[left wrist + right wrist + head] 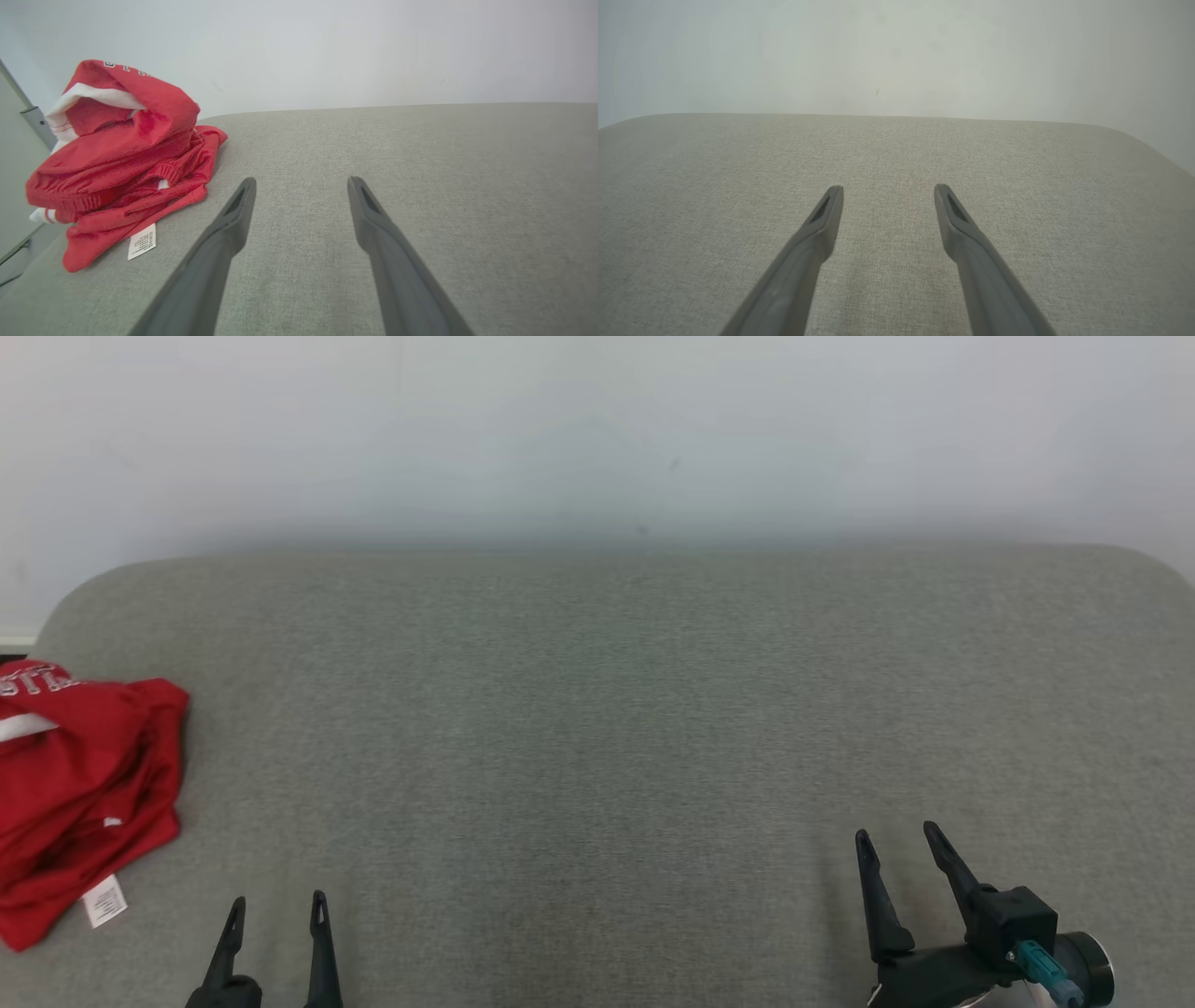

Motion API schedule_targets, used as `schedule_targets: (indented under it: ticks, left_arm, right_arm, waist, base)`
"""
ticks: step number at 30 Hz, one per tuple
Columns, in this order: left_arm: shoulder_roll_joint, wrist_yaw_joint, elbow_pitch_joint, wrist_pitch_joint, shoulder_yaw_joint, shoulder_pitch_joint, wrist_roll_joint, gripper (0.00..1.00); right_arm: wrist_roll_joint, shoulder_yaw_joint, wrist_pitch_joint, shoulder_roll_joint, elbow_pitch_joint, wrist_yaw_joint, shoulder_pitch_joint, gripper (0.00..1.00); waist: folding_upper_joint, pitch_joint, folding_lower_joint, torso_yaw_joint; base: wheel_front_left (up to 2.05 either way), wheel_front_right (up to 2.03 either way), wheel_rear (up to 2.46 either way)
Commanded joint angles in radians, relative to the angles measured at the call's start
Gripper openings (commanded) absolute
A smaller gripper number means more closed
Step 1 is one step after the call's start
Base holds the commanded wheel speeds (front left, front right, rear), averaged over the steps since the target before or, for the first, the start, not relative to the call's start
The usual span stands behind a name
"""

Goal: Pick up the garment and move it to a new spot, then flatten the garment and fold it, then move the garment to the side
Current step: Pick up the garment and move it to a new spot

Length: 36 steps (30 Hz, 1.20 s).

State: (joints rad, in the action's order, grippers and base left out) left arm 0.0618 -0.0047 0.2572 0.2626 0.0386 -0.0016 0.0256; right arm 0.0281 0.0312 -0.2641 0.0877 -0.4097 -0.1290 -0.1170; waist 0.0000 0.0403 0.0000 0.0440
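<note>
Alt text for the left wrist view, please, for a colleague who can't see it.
A crumpled red garment with white trim and a white tag lies heaped at the left of a grey fabric surface. The left gripper, fingers apart and empty, points past its right side.

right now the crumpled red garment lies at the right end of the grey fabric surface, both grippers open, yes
No: the head view shows the red garment at the left end of the grey surface; left gripper and right gripper are open.
</note>
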Motion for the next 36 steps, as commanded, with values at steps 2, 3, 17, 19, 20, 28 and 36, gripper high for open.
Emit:
schedule_targets:
  ticks: [2, 3, 17, 19, 20, 28, 36]
  left_arm:
    - [-0.003, 0.004, 0.007, 0.003, 0.01, 0.016, 0.0, 1.0]
    - [-0.003, 0.006, 0.007, 0.003, 0.018, 0.019, 0.004, 1.0]
    - [-0.011, 0.037, -0.005, 0.003, 0.069, 0.054, 0.025, 1.0]
    - [-0.011, 0.04, -0.009, 0.003, 0.086, 0.064, 0.028, 1.0]
    - [-0.011, 0.04, -0.01, 0.003, 0.09, 0.066, 0.027, 1.0]
    - [-0.012, 0.056, -0.036, 0.003, 0.11, 0.085, 0.036, 1.0]
    - [-0.012, 0.072, -0.066, 0.003, 0.116, 0.109, 0.064, 1.0]
  right_arm:
    - [0.009, -0.009, 0.0, 0.005, 0.003, -0.003, 0.014, 1.0]
    - [0.012, -0.02, 0.0, 0.005, 0.001, -0.003, 0.013, 1.0]
    - [0.069, -0.092, 0.0, 0.008, 0.007, -0.003, 0.009, 1.0]
    - [0.073, -0.113, 0.0, 0.009, 0.008, -0.003, 0.002, 1.0]
    - [0.072, -0.117, 0.0, 0.008, 0.008, -0.003, 0.002, 1.0]
    - [0.105, -0.151, 0.0, 0.024, 0.033, -0.003, 0.014, 1.0]
    - [0.096, -0.161, 0.0, 0.026, -0.001, -0.003, -0.008, 1.0]
  waist:
    - [0.0, 0.004, 0.0, 0.056]
    - [0.0, 0.004, 0.0, 0.07]
    - [0.0, 0.011, 0.0, 0.306]
    - [0.0, 0.015, 0.0, 0.352]
    - [0.0, 0.016, 0.0, 0.366]
    - [0.0, 0.023, 0.0, 0.457]
    - [0.0, 0.037, 0.0, 0.491]
  base:
    - [0.0, 0.0, 0.0]
    - [0.0, 0.0, 0.0]
    - [0.0, 0.0, 0.0]
    - [0.0, 0.0, 0.0]
    - [0.0, 0.0, 0.0]
    - [0.0, 0.0, 0.0]
    - [0.0, 0.0, 0.0]
